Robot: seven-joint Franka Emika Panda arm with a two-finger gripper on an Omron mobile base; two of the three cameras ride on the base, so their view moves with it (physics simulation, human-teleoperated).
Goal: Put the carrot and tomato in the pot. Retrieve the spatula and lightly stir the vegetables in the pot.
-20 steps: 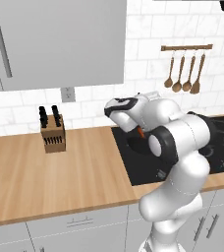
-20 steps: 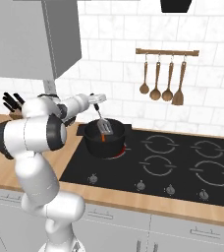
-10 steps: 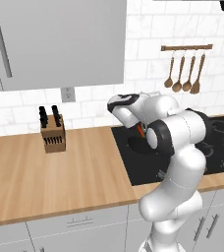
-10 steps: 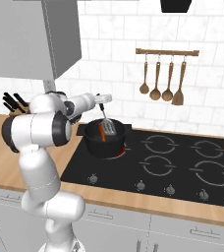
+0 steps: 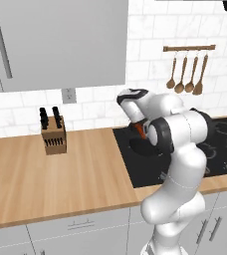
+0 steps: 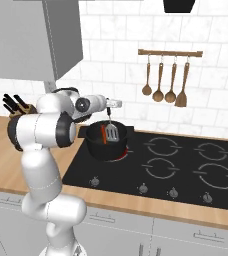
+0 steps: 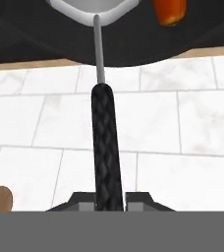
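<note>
Tool (image 7: 110,201): closed tight on the black handle of the spatula, one finger tip on each side of it; seen from the right base camera, it hung just above the pot, at the end of the arm's white wrist.
Spatula (image 6: 111,132): held upright by the top of its handle, slotted silver head downward inside the pot's rim; in the hand camera a thin metal shaft ran from the black grip to the head.
Pot (image 6: 106,146): black, high-sided, standing on the left rear burner of the hob; the arm hid most of it from the left base camera.
Carrot (image 7: 169,11): orange, inside the pot, just beside the spatula's head; in the right base camera it showed as an orange strip to the left of the head.
Tomato: I could not make it out inside the pot.
Hob (image 6: 186,165): black glass, set into the counter, with the pot at its left end and a row of knobs along its front edge.
Counter (image 5: 51,174): wooden, running left from the pot.
Knife block (image 5: 53,134): on the counter, well to the left of the pot, near the wall.
Wooden spoons (image 6: 166,80): four hung on a rail on the tiled wall, above and to the right of the pot.
</note>
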